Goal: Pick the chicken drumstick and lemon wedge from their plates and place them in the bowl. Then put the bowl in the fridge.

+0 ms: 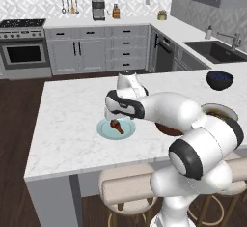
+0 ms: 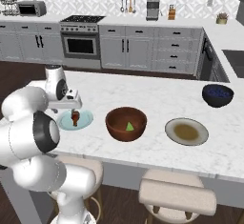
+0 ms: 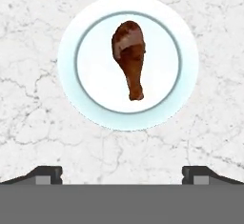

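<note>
Claw (image 3: 122,175) spread wide, fingertips (image 3: 47,174) well apart, nothing btwn them; hangs above marble counter (image 1: 67,134), pointing down. Chicken drumstick (image 3: 129,58) lies just ahead of the claw in hand view, on pale blue-green plate (image 3: 71,42), thick end away from claw, narrow end toward it; not touched. Beyond that plate, to one side in right base view: wooden bowl (image 2: 114,123) w/ lemon wedge (image 2: 129,126) already inside. Further along same counter: beige plate (image 2: 174,123), olive centre, bare. Farthest from claw: dark blue bowl (image 2: 218,95) near counter end.
</note>
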